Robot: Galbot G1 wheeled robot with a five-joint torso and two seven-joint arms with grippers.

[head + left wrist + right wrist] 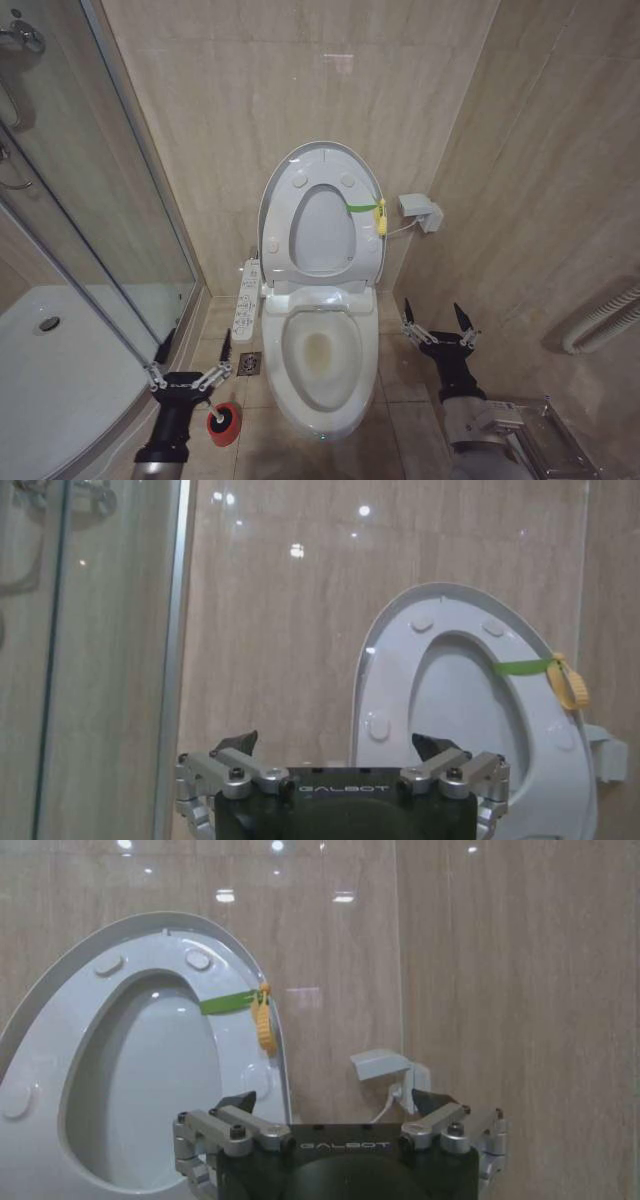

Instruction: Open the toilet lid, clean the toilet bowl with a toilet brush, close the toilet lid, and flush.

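The toilet lid stands upright against the back wall, with the ring seat raised in front of it and a green strap with a yellow tag on the seat's right side. Below, the toilet bowl is uncovered, with a yellowish stain at its bottom. A red cup with a dark top stands on the floor left of the bowl; I cannot make out a brush handle. My left gripper is open, pointing at the back wall. My right gripper is open to the right of the bowl. Both wrist views face the raised lid.
A glass shower enclosure with a white tray fills the left. A control panel sticks out on the toilet's left side, with a floor drain below it. A wall box, a white hose and a metal rack are on the right.
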